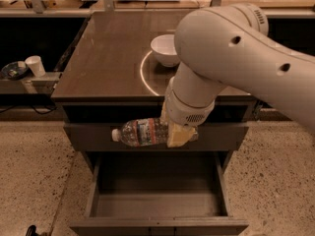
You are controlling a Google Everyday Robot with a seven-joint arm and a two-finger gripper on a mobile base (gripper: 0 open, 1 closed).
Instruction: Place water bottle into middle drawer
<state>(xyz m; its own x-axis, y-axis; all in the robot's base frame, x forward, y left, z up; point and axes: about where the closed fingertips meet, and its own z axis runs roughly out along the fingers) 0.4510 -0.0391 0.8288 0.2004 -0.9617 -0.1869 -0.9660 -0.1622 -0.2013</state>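
The water bottle (142,132) is a clear ribbed bottle with a white cap and a reddish label. It lies sideways in the air, cap pointing left, in front of the upper drawer front. My gripper (178,132) is shut on its right end, its yellowish fingers (176,134) clamped around it. The bottle hangs above the middle drawer (157,205), a wide grey tray pulled open below. The big white arm (221,68) reaches down from the right and hides part of the counter.
A white bowl (164,49) stands on the brown counter top (108,58) beside a white ring mark. The closed upper drawer front (88,136) is behind the bottle. A white cup (35,65) sits on a shelf at left. Speckled floor surrounds the cabinet.
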